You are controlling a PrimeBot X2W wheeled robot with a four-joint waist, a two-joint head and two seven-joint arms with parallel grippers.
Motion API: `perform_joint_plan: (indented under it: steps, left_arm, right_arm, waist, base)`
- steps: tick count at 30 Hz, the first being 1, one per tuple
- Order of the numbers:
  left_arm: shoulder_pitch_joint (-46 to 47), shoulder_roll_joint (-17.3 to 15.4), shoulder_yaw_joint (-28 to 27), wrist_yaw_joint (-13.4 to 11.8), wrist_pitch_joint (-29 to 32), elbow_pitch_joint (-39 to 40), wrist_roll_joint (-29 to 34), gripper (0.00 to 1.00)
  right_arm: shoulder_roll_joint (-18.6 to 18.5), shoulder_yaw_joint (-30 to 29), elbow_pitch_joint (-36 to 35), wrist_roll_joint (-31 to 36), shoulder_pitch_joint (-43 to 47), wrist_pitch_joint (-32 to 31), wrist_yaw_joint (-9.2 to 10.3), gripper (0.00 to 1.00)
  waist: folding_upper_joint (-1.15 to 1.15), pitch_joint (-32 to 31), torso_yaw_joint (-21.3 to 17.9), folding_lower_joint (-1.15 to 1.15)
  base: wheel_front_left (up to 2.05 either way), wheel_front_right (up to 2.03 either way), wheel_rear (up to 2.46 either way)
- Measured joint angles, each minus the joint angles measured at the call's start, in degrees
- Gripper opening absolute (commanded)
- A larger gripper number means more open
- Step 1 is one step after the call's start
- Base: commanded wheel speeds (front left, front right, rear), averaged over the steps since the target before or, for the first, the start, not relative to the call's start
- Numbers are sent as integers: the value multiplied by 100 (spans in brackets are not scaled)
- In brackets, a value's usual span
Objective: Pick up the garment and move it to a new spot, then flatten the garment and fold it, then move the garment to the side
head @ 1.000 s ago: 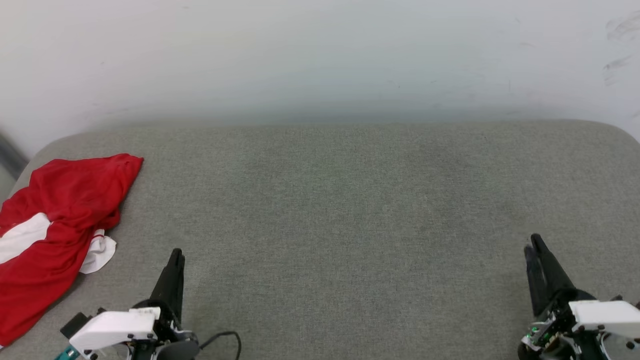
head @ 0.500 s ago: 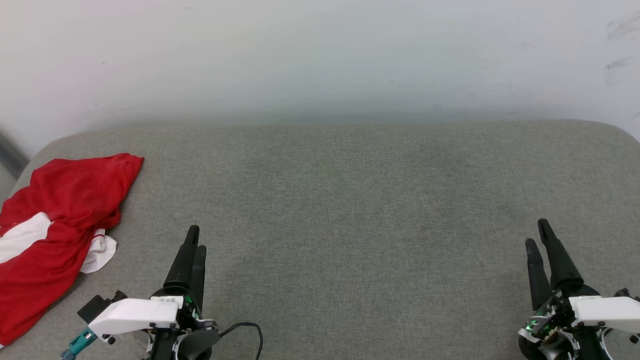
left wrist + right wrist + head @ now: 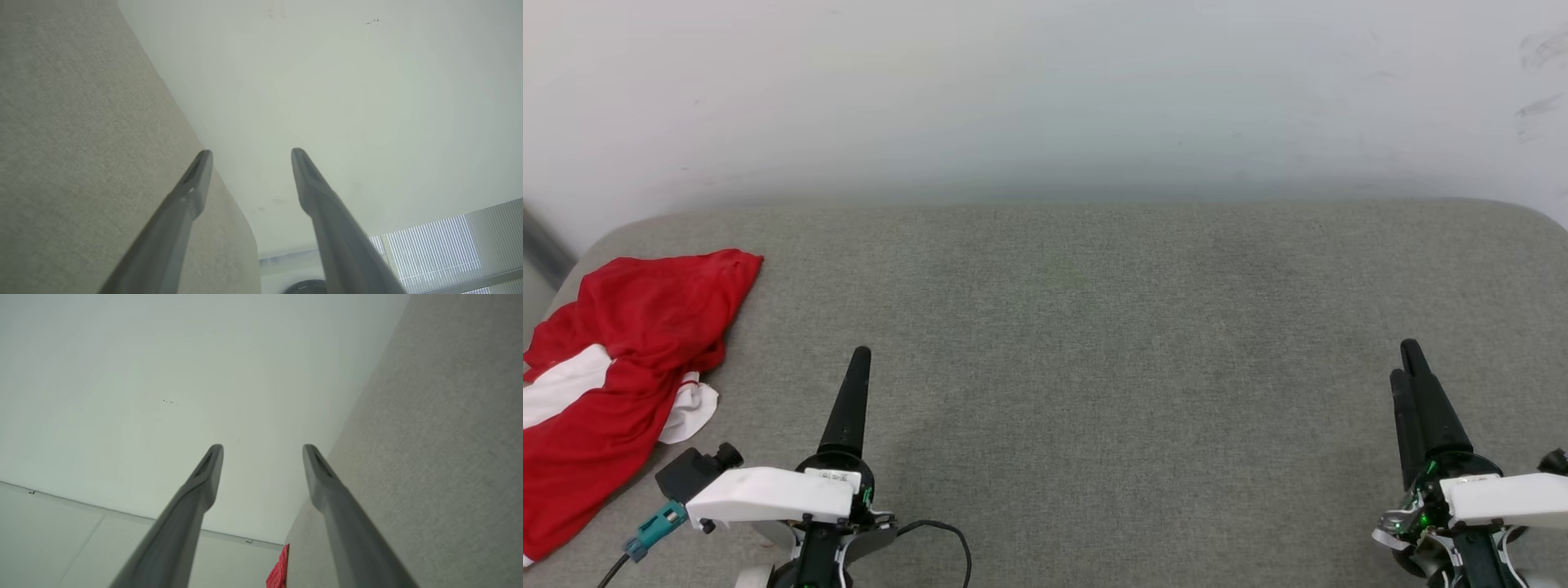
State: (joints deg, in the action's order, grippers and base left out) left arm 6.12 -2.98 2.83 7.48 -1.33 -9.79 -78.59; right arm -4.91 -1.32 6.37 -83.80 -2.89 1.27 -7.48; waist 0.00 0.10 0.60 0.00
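The garment (image 3: 629,343) is a crumpled heap of bright red cloth with white panels at the far left edge of the grey padded surface (image 3: 1094,327). A red corner of the garment (image 3: 280,569) also peeks in at the bottom of the right wrist view. My left gripper (image 3: 858,359) hovers at the lower left, to the right of the heap and apart from it. In the left wrist view the left gripper (image 3: 251,152) is open and empty. My right gripper (image 3: 1403,361) stands at the lower right, far from the cloth. Its wrist view shows the right gripper (image 3: 262,447) open with nothing between the fingers.
A pale wall (image 3: 1045,98) runs along the far edge of the surface. A black cable (image 3: 947,539) loops beside the left wrist. The surface's rounded left edge lies just behind the heap, part of which hangs over it.
Both grippers have gone from partly open to fully open. Both have risen a little. The garment has stayed where it was.
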Motion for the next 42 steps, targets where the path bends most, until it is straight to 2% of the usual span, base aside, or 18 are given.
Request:
perform_joint_plan:
  steps: [10,24,33,42]
  left_arm:
    - [3,-3,105,0,-212,15,1592,100]
    - [3,-43,232,-49,-461,-41,3538,100]
    - [27,-80,392,-120,-601,-32,4453,100]
    - [71,-116,515,-209,-747,-94,5119,100]
  right_arm:
    - [-146,131,-42,1552,31,210,0,100]
    - [12,18,-235,3672,74,182,0,100]
    - [59,-66,-450,4766,117,44,0,100]
    - [100,-81,-611,5565,179,-88,-1,100]
  waist:
    - [0,-26,26,1]
    - [0,-51,93,1]
    - [0,-42,137,1]
    - [0,-45,164,1]
  base:
    - [0,0,0]
    - [0,0,0]
    - [0,0,0]
    - [0,0,0]
